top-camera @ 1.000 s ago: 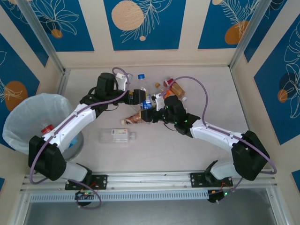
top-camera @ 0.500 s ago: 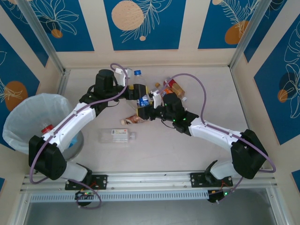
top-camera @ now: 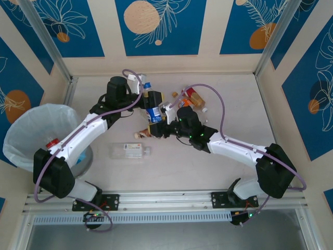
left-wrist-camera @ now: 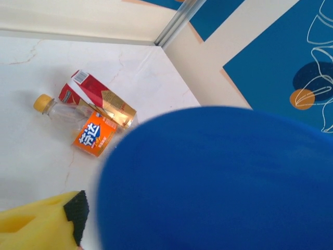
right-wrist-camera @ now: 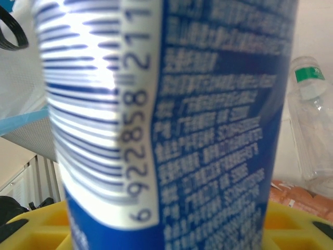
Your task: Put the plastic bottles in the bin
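Step in hand: transfer of one bottle between the arms, judged from the top view. The blue-labelled bottle (top-camera: 153, 112) stands off the table at centre, between both wrists.

The right gripper (top-camera: 158, 125) meets the bottle from 5 o'clock. In the right wrist view the label (right-wrist-camera: 208, 130) sits between the yellow pads (right-wrist-camera: 36, 229) and is creased along the barcode, so the fingers appear pinched on it.

The left gripper (top-camera: 152, 99) sits at the bottle's upper part, at 12 o'clock. In the left wrist view one yellow pad (left-wrist-camera: 36, 224) lies beside a blurred blue mass. These fingers have not clamped yet.

Next move, as a judgement: close the left grip, release the right, then swing the left arm toward 9 o'clock to the bin (top-camera: 15, 127). Release only above the bag opening.

Remaining items:
- a clear bottle (top-camera: 130, 151) lying at 7 o'clock
- a brown-labelled bottle (top-camera: 147, 133) just below the wrists
- an orange-labelled bottle (left-wrist-camera: 93, 135) and a red-labelled bottle (left-wrist-camera: 86, 91), touching, at 2 o'clock
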